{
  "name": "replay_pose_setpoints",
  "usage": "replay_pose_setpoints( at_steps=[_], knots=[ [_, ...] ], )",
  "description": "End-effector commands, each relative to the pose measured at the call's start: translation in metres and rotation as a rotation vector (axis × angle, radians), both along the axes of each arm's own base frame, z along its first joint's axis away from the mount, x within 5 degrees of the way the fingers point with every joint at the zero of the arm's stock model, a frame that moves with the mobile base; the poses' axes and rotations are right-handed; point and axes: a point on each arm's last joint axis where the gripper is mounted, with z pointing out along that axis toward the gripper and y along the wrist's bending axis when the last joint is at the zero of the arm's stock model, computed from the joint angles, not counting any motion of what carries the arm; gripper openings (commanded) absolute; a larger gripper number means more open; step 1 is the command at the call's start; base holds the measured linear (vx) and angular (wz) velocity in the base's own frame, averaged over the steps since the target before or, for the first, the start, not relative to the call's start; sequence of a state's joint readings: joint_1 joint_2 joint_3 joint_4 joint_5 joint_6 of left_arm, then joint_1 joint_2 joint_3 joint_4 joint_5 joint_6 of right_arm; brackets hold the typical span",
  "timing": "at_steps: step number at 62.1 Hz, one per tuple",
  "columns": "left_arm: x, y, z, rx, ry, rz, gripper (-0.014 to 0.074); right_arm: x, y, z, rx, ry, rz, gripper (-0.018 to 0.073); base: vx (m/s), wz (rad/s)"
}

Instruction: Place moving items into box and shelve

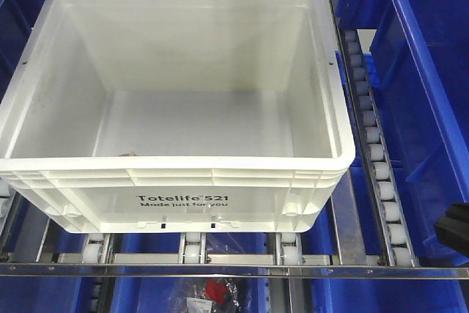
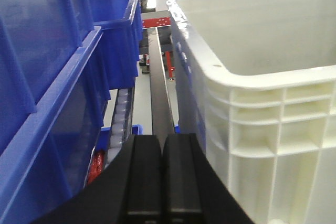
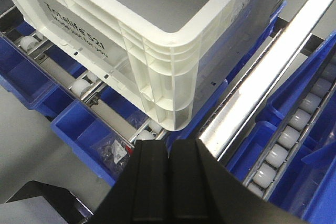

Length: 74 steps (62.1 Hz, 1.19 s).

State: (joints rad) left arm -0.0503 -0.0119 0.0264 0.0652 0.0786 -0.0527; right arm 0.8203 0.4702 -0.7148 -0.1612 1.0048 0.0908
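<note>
box (image 1: pixel 183 174): white plastic, smooth, slight sheen, ribbed rim. Bins (image 1: pixel 425 71): glossy blue plastic. Rails (image 3: pixel 262 77): shiny bare metal, white plastic rollers (image 1: pixel 374 153). Gripper fingers (image 3: pixel 168 182): matt black.

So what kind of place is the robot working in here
Likely a warehouse or logistics storage area: a white tote sits on roller flow-rack tracks, with blue plastic bins stacked alongside.

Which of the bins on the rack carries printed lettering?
The white tote on the rollers; black "Totelife 521" print on its front wall. The blue bins beside it look plain.
</note>
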Motion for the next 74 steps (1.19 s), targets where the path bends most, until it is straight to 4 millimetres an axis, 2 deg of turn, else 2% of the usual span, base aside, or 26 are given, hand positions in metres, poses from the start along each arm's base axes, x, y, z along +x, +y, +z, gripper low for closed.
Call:
replay_pose_setpoints(
  at_steps=[1, 10, 74],
  knots=[
    [-0.0005, -0.0001, -0.0003, -0.023, -0.062, 0.000, 0.0000, 0.0027, 0.0020, 0.0114, 0.042, -0.068, 0.007, -0.0009, 0.00, 0.00],
    [-0.0004, 0.0011, -0.0003, -0.083, -0.060, 0.020, 0.0000, 0.0027, 0.0020, 0.0114, 0.041, -0.068, 0.007, -0.0009, 0.00, 0.00],
    [-0.0006, 0.0005, 0.0032, -0.062, -0.099, 0.011, 0.0000, 0.0022, 0.0012, 0.0101, 0.027, -0.057, 0.006, -0.0009, 0.00, 0.00]
  ],
)
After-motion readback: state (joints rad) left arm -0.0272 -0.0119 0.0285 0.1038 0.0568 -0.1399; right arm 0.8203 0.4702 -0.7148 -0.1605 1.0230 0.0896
